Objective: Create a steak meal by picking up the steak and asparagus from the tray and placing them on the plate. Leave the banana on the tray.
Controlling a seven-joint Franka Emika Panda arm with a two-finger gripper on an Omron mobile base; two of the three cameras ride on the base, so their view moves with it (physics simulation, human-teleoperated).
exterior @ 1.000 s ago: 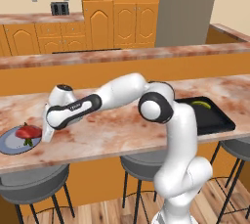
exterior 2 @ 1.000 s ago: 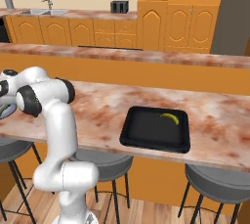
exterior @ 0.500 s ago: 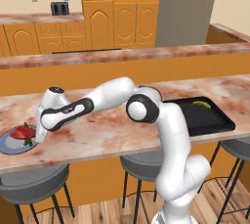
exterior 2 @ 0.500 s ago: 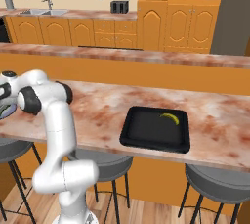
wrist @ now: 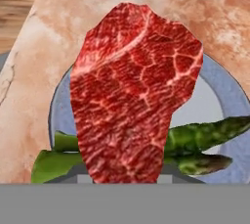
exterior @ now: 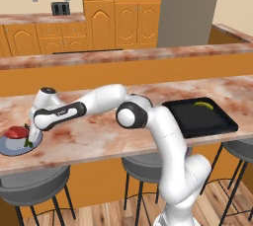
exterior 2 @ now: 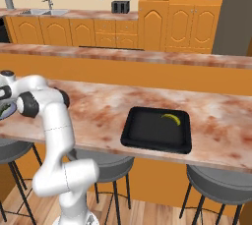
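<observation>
My gripper point(exterior: 29, 138) is shut on the red steak point(exterior: 16, 132), which it holds low over the grey-blue plate point(exterior: 11, 149) at the counter's left end. In the hand view the steak point(wrist: 132, 86) stands on edge right in front of the camera and hides my fingertips. Behind it, green asparagus point(wrist: 205, 135) spears lie across the plate point(wrist: 222, 100). The black tray point(exterior: 200, 120) sits far to the right on the counter with the yellow-green banana point(exterior: 202, 104) on it. From the right base view, the tray point(exterior 2: 147, 130) and banana point(exterior 2: 171, 119) are at centre.
The plate sits close to the counter's front edge point(exterior: 99, 158). Bar stools point(exterior: 34, 183) stand below that edge. A raised back counter point(exterior: 123, 55) runs behind the work surface. Bare marble point(exterior: 99, 136) lies between plate and tray.
The arm has reached further left and the hand has come lower over the plate, carrying the steak with it. Tray and banana have not moved.
</observation>
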